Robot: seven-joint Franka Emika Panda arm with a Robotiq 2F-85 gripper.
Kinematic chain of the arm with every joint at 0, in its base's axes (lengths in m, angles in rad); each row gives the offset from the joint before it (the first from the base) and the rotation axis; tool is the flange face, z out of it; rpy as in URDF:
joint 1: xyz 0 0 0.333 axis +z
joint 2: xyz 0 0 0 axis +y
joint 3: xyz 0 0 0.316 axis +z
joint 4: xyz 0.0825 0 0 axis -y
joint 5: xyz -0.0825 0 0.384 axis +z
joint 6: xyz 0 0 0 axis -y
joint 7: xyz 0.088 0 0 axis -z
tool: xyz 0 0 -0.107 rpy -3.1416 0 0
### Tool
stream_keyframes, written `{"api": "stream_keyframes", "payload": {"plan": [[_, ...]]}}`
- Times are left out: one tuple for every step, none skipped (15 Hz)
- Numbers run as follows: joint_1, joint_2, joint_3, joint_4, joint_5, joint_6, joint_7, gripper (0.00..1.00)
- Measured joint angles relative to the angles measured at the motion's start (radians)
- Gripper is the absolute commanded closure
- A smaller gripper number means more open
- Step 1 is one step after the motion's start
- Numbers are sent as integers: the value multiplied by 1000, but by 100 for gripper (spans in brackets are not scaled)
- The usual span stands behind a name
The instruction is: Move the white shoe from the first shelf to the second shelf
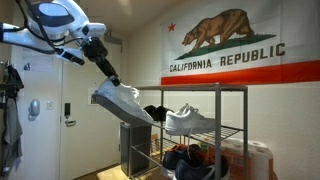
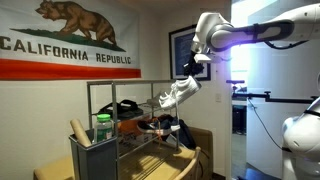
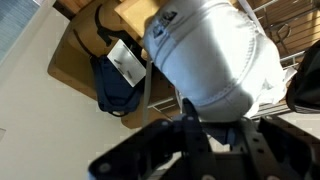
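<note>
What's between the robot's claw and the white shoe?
Nothing. The gripper is shut right on the white shoe, no gap, seen in an exterior view.

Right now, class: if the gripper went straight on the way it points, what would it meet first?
The gripper is shut on the shoe, so that comes first. Past it, the line runs downward, probably onto the dark bag lying on the brown box; depth is unclear.

Arm [image 1: 62,20] raised, elbow bent, fingers [image 3: 192,120] clamped on the white shoe [image 3: 215,60]
</note>
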Motion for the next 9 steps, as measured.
{"api": "stream_keyframes", "payload": {"plan": [[-3, 2, 1, -11, 3, 27, 15, 94], [-6, 3, 2, -22, 4, 57, 29, 94], [-12, 5, 4, -35, 4, 91, 45, 94], [-17, 8, 6, -50, 4, 130, 64, 94], [-26, 10, 10, -66, 4, 169, 85, 94], [-36, 14, 15, -81, 4, 207, 106, 94], [-47, 18, 21, -98, 4, 245, 126, 94], [-60, 22, 28, -115, 4, 284, 145, 94], [-73, 27, 36, -132, 2, 323, 168, 94]]}}
